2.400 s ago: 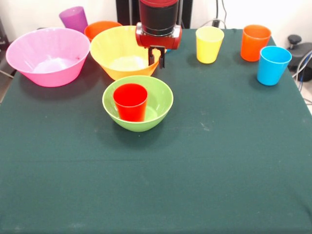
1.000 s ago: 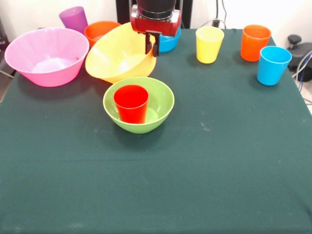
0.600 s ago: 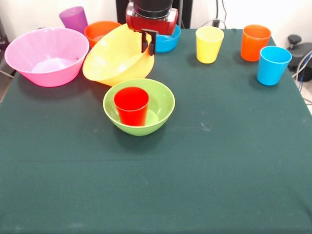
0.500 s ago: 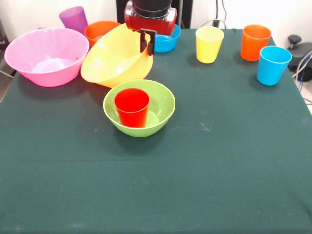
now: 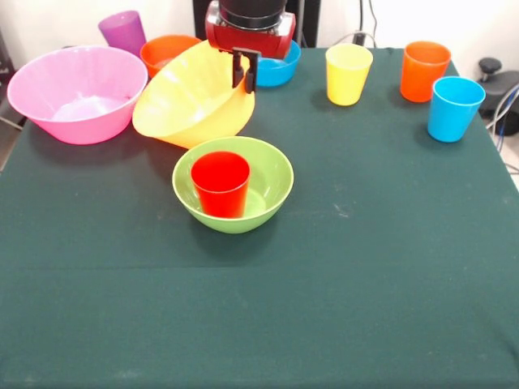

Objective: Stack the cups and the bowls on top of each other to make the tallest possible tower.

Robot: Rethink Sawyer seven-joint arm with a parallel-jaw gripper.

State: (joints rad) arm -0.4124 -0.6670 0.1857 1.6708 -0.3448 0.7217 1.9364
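My gripper [image 5: 244, 71] is shut on the right rim of the yellow-orange bowl [image 5: 188, 97] and holds it tilted, its left side low. Just in front stands the green bowl [image 5: 233, 183] with the red cup [image 5: 220, 183] upright inside it. The pink bowl [image 5: 79, 91] sits at the left. The small orange bowl [image 5: 166, 49] and purple cup [image 5: 123, 31] are behind it. The small blue bowl [image 5: 280, 68] shows beside the gripper. The yellow cup [image 5: 348, 73], orange cup [image 5: 424, 70] and light blue cup [image 5: 453, 108] stand at the right.
The green cloth table [image 5: 324, 300] stretches wide in front of the bowls. Cables and a black object [image 5: 499, 81] lie off the table's right edge.
The gripper has lifted the yellow-orange bowl by its rim and drawn up and left; the bowl tilted further. The green bowl with the red cup shifted slightly toward the camera.
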